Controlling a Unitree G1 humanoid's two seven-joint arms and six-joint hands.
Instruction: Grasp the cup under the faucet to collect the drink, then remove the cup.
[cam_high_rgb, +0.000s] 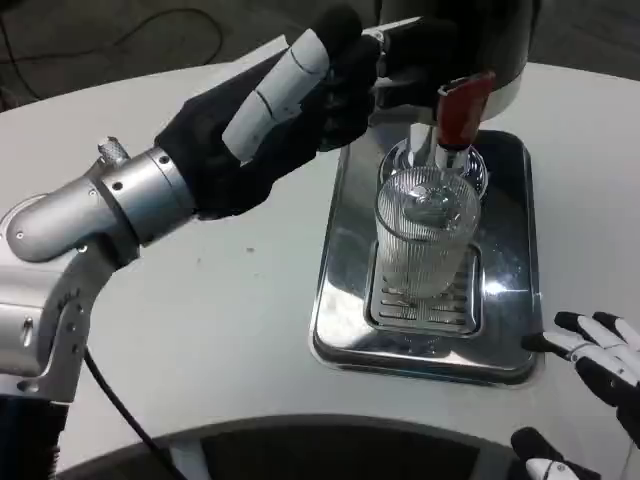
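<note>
head view. a ribbed clear glass cup (424, 235) stood upright on the slotted grate of a shiny metal drip tray (340, 300), directly beneath the faucet (452, 125) with its red tap handle, which projected from the dark dispenser body (490, 40) at the back of the white surface (230, 330). the left robot hand (285, 105) was raised above the surface to the left of the faucet, its fingers stretched toward the dispenser and the fingertips lying near the tap; whether they touched it could not be told. it held nothing and was apart from the cup. the right robot hand (600, 365) lay at the lower right edge, just beside the tray's corner, fingers spread and holding nothing. liquid level in the cup could not be judged.
</note>
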